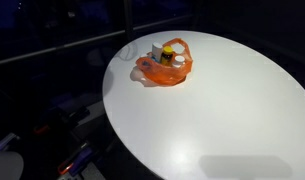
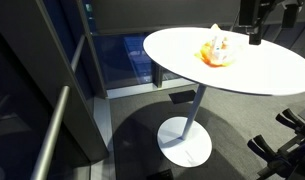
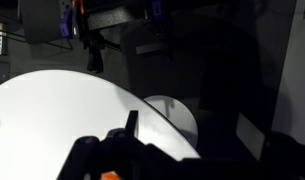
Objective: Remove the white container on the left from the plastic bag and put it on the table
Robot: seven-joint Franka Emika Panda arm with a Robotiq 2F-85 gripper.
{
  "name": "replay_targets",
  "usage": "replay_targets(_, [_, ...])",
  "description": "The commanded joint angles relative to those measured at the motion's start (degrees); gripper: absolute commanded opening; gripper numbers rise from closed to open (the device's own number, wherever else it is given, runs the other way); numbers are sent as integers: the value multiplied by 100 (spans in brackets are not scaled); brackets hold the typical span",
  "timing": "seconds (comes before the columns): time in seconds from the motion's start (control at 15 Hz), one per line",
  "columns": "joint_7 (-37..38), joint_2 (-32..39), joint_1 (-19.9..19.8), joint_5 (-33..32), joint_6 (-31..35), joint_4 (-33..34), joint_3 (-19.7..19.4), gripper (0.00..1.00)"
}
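Note:
An orange plastic bag [image 1: 164, 66] lies on the far part of the round white table [image 1: 222, 110]. It also shows in an exterior view [image 2: 217, 52]. Inside it stand a white container [image 1: 155, 49] on the left and a second container with a yellow and dark top [image 1: 170, 54]. My gripper [image 2: 254, 36] hangs dark above the table's edge, to one side of the bag and apart from it. In the wrist view one dark finger [image 3: 132, 122] stands over the white tabletop with bare table beside it. The gripper looks open and empty.
The table stands on a single pole with a round white base [image 2: 185, 142]. A metal rail [image 2: 52, 130] and glass panels are beside it. Dark equipment [image 2: 287, 140] sits on the floor near the table's edge.

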Motion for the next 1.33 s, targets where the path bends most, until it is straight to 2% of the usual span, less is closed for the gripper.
replay_targets(0.0, [7, 5, 223, -9, -9, 7, -221, 100])
replay_targets(0.27, [42, 75, 249, -67, -177, 179, -223, 100])
replay_targets(0.67, [94, 320, 353, -210, -315, 671, -426, 100])
replay_targets(1.27, [42, 94, 104, 24, 382, 658, -1037, 100])
